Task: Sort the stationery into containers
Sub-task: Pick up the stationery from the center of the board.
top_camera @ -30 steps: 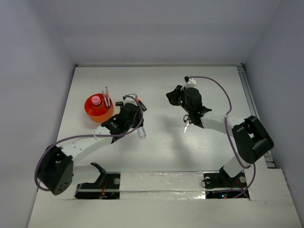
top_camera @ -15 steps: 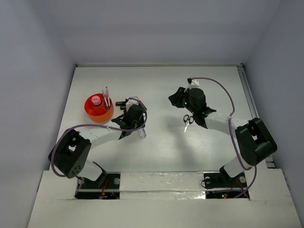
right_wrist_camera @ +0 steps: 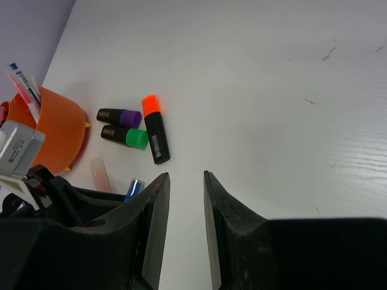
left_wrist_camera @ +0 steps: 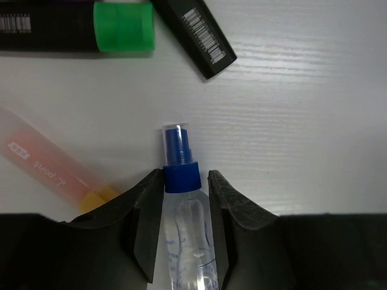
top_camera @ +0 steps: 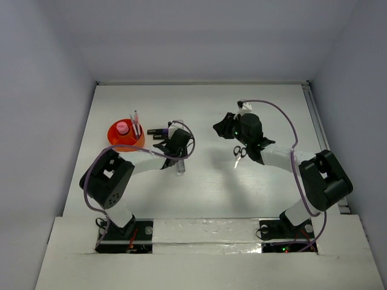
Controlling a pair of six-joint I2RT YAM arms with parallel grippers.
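A clear blue-capped bottle (left_wrist_camera: 181,181) lies on the table. My left gripper (left_wrist_camera: 184,175) is down around its neck, with the fingers close against both sides. In the top view the bottle's base (top_camera: 179,168) sticks out below the left gripper (top_camera: 176,150). Green (left_wrist_camera: 121,27) and orange (right_wrist_camera: 154,130) highlighters, a purple one (right_wrist_camera: 121,117) and a yellow marker (left_wrist_camera: 48,163) lie just beyond. My right gripper (right_wrist_camera: 186,175) is open and empty above bare table. Small scissors (top_camera: 239,152) lie beside the right arm.
The orange holder (top_camera: 116,144) stands at the left and holds a pink-capped bottle (top_camera: 123,127) and thin pens (top_camera: 135,124). It also shows in the right wrist view (right_wrist_camera: 60,136). Grey walls enclose the table on three sides.
My left arm folded inward and its gripper slid right and slightly away, settling over the bottle. The bottle stayed put. My right gripper barely moved.
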